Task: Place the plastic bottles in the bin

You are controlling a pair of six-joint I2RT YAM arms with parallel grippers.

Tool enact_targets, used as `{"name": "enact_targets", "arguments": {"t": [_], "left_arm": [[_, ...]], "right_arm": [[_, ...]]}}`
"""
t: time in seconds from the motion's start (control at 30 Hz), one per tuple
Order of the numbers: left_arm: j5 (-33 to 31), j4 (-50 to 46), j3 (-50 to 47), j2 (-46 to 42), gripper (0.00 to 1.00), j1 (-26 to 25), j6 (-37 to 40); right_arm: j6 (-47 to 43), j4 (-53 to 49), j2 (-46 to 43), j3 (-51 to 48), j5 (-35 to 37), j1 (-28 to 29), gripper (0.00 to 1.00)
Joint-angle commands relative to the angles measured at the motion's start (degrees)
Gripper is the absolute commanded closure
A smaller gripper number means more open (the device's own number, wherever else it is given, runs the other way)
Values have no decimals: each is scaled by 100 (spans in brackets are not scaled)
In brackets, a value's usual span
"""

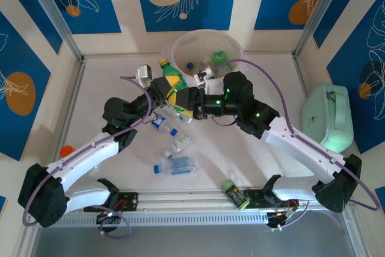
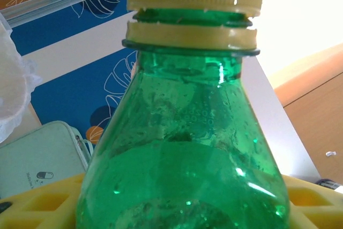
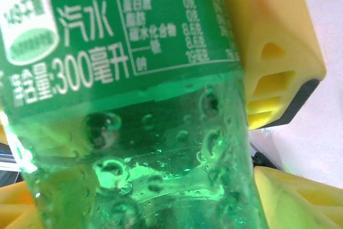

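Far to the left of the bin (image 1: 180, 43), and much nearer to the arm bases, a small thing with an orange cap (image 1: 66, 150) lies at the table edge; what it is cannot be told.

The left gripper (image 1: 171, 82) is just in front of the bin, a little to its left. It is clenched on the green bottle (image 2: 182, 148). In the left wrist view its yellow fingers (image 2: 43, 207) sit on both sides of the bottle's body. The bottle is held off the table, and its yellow cap (image 1: 163, 62) points toward the bin's left rim without touching it.

Some way in front of the bin, four clear bottles (image 1: 175, 165), two of them with blue caps, lie loose on the table, apart from each other.

Inside the bin there are already several bottles: clear ones, one of them with a blue cap (image 1: 191, 65), and a green one (image 1: 219, 58).

The right gripper (image 1: 183, 100) is also just in front of the bin, meeting the left gripper at the same green bottle. In the right wrist view the bottle's lower part stands between its yellow fingers (image 3: 300, 202), but it cannot be told whether they press on the bottle or only stand around it.

Well in front of the bin, beside the right arm's base, another green bottle (image 1: 234, 194) lies near the metal rail (image 1: 180, 200).

To the right of the bin, against the wall, stands a mint-green case (image 1: 328, 115).
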Motion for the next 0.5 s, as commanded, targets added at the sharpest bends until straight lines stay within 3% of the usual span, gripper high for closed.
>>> {"name": "enact_targets", "arguments": {"t": [0.0, 0.47], "left_arm": [[138, 311, 145, 1, 37, -59, -34], [89, -207, 65, -34, 34, -57, 143]], "right_arm": [[-111, -31, -74, -27, -20, -38, 27], [-277, -356, -225, 17, 139, -91, 46]]}}
